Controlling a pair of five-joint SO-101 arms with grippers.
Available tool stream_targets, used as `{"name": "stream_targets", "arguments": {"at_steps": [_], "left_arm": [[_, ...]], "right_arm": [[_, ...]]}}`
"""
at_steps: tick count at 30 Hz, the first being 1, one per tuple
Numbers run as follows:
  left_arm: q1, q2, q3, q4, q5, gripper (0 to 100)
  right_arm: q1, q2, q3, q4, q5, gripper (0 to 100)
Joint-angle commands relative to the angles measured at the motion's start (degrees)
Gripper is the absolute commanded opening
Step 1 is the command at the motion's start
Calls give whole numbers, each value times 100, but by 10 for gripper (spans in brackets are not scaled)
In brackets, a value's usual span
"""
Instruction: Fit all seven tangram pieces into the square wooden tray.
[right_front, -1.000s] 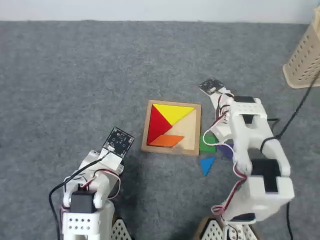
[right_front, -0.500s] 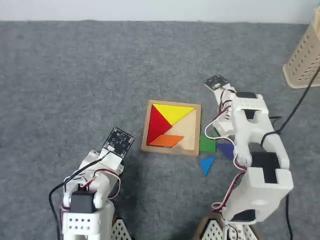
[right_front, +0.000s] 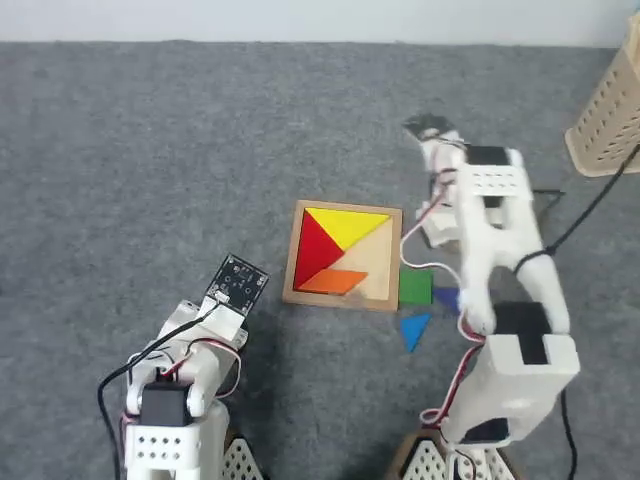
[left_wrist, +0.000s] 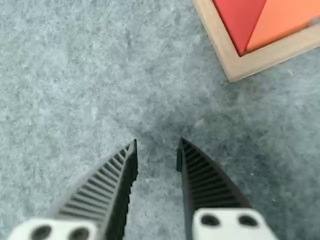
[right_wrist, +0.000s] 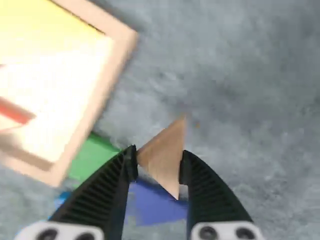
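The square wooden tray (right_front: 343, 209) lies mid-table holding a yellow triangle (right_front: 348, 225), a red triangle (right_front: 312, 250) and an orange piece (right_front: 333, 282). Just right of it on the carpet are a green square (right_front: 415, 287), a light blue triangle (right_front: 414, 330) and a dark blue piece (right_front: 447, 297). My right gripper (right_wrist: 156, 160) is shut on a tan triangle (right_wrist: 164, 150), held over the carpet beside the tray's rim (right_wrist: 107, 85), above the green square (right_wrist: 92, 155) and dark blue piece (right_wrist: 155, 207). My left gripper (left_wrist: 156, 147) hangs open over bare carpet near the tray's corner (left_wrist: 240, 70).
A perforated beige container (right_front: 610, 110) stands at the far right edge. The right arm (right_front: 495, 250) stretches over the carpet right of the tray. The left arm (right_front: 190, 370) sits at the lower left. Open grey carpet lies left of and beyond the tray.
The right arm's wrist has shifted toward the table's far side and turned a little. The left arm and the pieces in the tray have stayed put.
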Motion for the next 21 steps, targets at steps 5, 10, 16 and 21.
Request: {"name": "stream_targets", "arguments": {"at_steps": [5,10,16,21], "left_arm": [[-26,-123,-75,0,44,122],[-26,-123,-75,0,44,122],[-26,-123,-75,0,44,122],[-26,-123,-75,0,44,122]], "right_arm": [[-1385,-523,-9,57,-123,48],[-1991,-1042,396,-259,-862,48],[-2123,-514,202,-998,-3095,48],[-2281,444,-651,-1042,-4378,52]]}}
